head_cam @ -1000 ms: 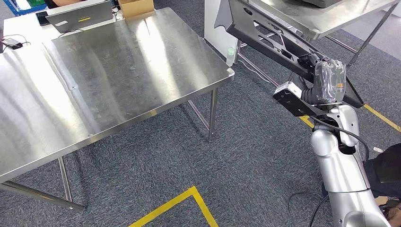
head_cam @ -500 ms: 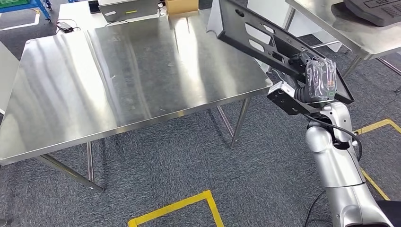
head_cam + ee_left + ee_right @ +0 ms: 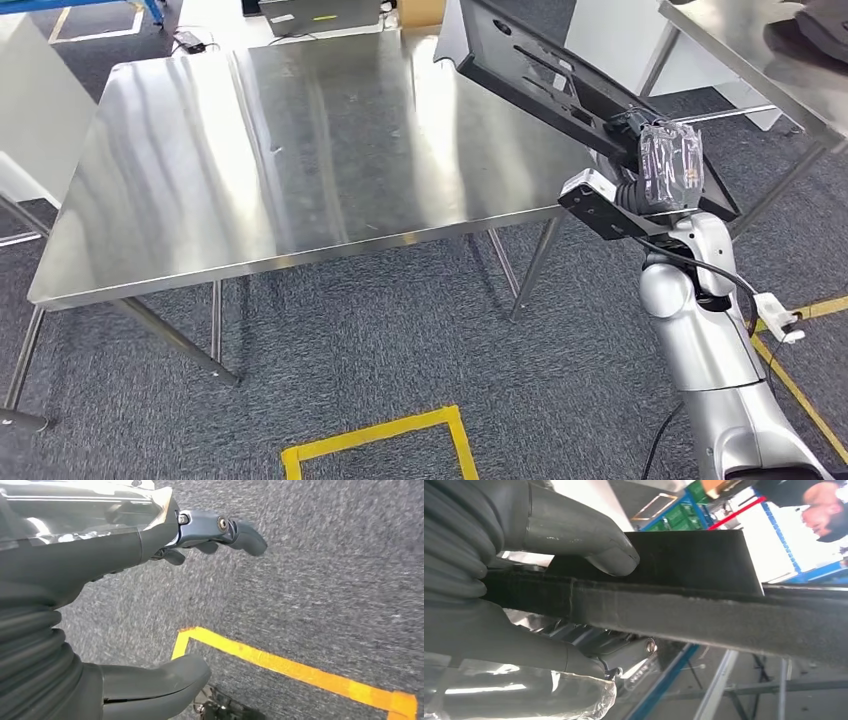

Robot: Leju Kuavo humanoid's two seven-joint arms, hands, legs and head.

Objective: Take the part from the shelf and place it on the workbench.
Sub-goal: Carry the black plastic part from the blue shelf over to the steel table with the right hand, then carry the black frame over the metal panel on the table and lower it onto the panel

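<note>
Fingers (image 3: 589, 555) of the right hand (image 3: 668, 165) clamp a long black part (image 3: 560, 90) at one end, above the tabletop (image 3: 300, 150); its far end could sag or twist loose. Left hand (image 3: 150, 535) holds nothing.

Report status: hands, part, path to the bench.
Right hand grips black part, its far end over workbench. Left hand holds nothing, over carpet. Nothing in the way.

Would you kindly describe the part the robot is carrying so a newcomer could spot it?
Find the big steel workbench. Above its right corner, the right hand grips a long black part, flat with slotted cut-outs; nothing else nearby is held aloft.
</note>
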